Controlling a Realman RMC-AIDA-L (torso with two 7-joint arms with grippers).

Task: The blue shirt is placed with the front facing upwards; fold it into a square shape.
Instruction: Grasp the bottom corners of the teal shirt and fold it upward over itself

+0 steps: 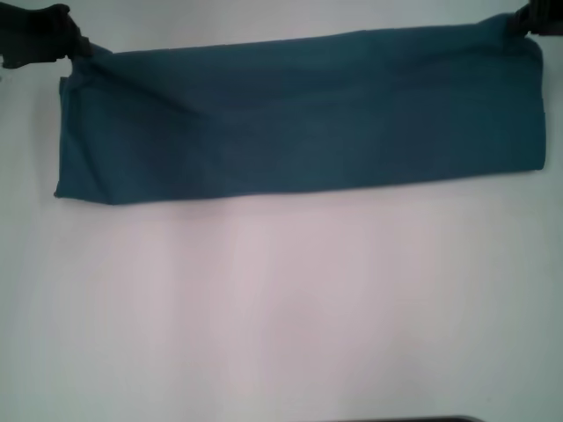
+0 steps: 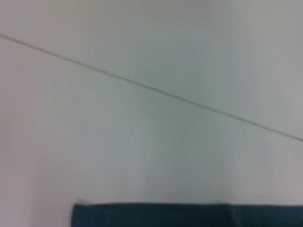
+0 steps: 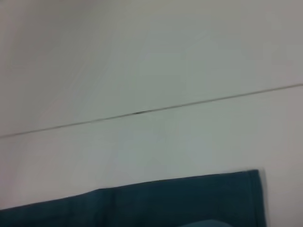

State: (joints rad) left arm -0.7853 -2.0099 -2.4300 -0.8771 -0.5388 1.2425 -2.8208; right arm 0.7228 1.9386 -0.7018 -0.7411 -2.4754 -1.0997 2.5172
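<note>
Shirt fabric fills the far part of the head view: the blue shirt (image 1: 299, 119) lies on the white desk (image 1: 281, 308) as a long, narrow band that runs from the robot's left side to its right side. Only plain teal cloth is visible on top, with no lettering and no neck opening to see. The near edge of the band is almost straight, while the left end looks a little bunched, with soft creases going from the far left corner toward the middle. The left pincer (image 1: 75, 46) is at the far left corner of the band, dark against the desk, and the cloth rises a little toward it there. The right pincer (image 1: 525, 25) is at the far right corner, partly cut by the picture border. Both touch the shirt at these corners, but whether the fingers are pressed on the fabric or open I cannot tell. In the left wrist view a strip of the blue shirt (image 2: 189, 215) shows at the border, with the pale desk (image 2: 142, 142) beyond it and a thin line (image 2: 151, 88) crossing the surface. The right wrist view shows a similar strip of the shirt (image 3: 180, 201) with one squared end, and another thin line (image 3: 142, 112) across the desk behind it.
</note>
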